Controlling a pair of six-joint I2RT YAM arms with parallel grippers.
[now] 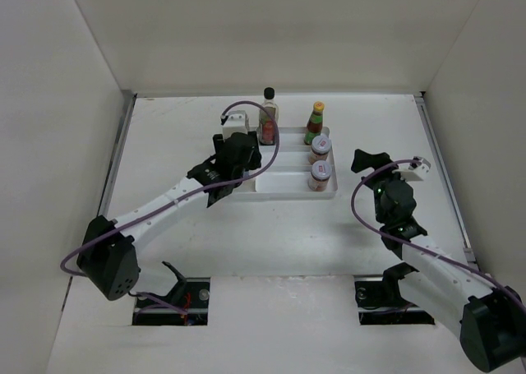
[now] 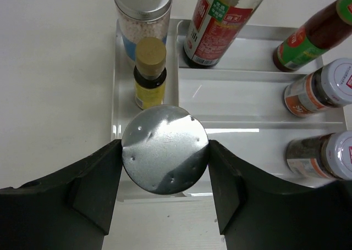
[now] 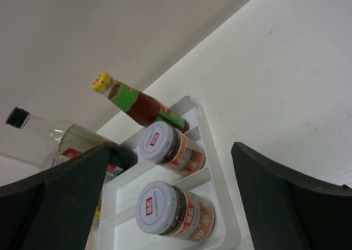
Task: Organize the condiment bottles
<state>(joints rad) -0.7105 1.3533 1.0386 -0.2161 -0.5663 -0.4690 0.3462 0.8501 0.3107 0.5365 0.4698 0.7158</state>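
Note:
My left gripper (image 2: 165,151) is shut on a grey-lidded jar (image 2: 164,145), over the near end of the left column of the white tray (image 2: 242,110). Beyond it in that column stand the tiny yellow bottle (image 2: 149,77) and the other grey-lidded jar (image 2: 142,14). The tall clear bottle (image 1: 269,109) and the yellow-capped sauce bottle (image 1: 316,121) stand in the tray's back row. Two pale-lidded reddish jars (image 1: 320,149) (image 1: 320,174) stand on its right side. My right gripper (image 1: 371,162) is open and empty, to the right of the tray (image 3: 220,167).
White walls enclose the table on the left, back and right. The tray's dividers (image 2: 258,130) split it into rows. The two arm bases sit at the near edge.

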